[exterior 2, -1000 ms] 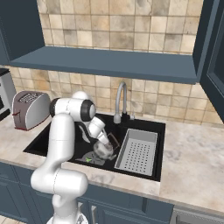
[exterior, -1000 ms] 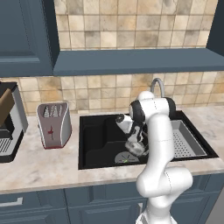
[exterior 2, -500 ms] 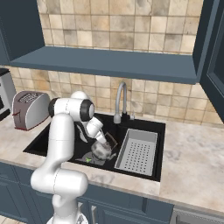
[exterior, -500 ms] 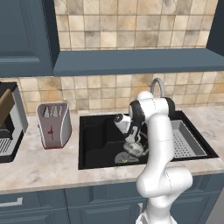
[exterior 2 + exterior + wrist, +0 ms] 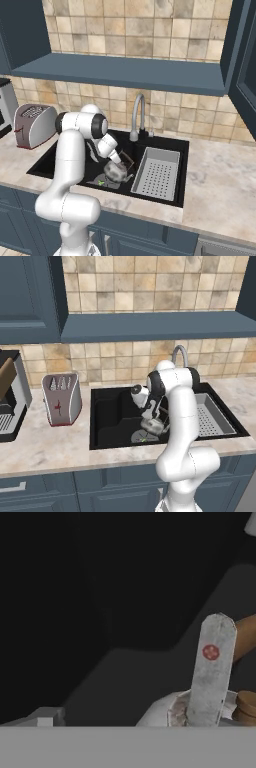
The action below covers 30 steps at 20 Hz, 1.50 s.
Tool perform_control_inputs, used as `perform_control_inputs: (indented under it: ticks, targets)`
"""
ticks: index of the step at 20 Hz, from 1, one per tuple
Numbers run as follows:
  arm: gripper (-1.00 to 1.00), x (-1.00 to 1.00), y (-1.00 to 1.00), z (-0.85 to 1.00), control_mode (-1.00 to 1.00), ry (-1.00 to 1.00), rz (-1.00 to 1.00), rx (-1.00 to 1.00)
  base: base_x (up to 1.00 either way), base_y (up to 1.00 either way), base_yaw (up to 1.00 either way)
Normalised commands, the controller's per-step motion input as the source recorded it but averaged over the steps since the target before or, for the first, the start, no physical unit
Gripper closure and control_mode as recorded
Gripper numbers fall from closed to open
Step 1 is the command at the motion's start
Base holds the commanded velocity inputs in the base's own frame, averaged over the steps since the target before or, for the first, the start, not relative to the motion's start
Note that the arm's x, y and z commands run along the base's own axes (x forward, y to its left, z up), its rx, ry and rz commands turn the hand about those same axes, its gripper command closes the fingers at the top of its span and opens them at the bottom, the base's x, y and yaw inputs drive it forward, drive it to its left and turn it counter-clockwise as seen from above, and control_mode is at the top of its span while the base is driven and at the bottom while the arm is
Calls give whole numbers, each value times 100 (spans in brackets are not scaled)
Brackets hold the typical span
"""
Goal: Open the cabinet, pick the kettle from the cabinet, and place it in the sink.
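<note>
Kettle (image 5: 151,427) sits on the floor of the sink (image 5: 107,406), near its front edge, right under the gripper (image 5: 151,417), whose arm bends down from the surface's front. From the right, the kettle (image 5: 116,172) lies beside the strainer tray (image 5: 157,175). Hand camera: jaws spread, one fingertip (image 5: 210,672) near the kettle's handle.

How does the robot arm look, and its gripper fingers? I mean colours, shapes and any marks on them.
The arm is glossy white, built of rounded tube-like segments with dark bands at the joints. In the hand view, the fingers are plain grey blocks. No cables show.
</note>
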Motion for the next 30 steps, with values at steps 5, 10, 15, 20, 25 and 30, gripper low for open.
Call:
perform_control_inputs:
  ticks: [5, 10, 15, 20, 25, 30]
  targets:
    - [-100, -44, 51, -50, -100, -1, 0, 9, 0, 0, 0]
    - [-100, -49, 50, -53, -100, -5, 0, 9, 0, 0, 0]
    - [-100, -54, 43, -52, -100, -11, 0, 13, 0, 0, 0]
    - [-100, -57, 40, -51, -100, -12, 0, 13, 0, 0, 0]
    - [-100, -58, 41, -48, -100, -10, 0, 13, 0, 0, 0]
    - [-100, -55, 43, -47, -100, -6, 0, 11, 0, 0, 0]
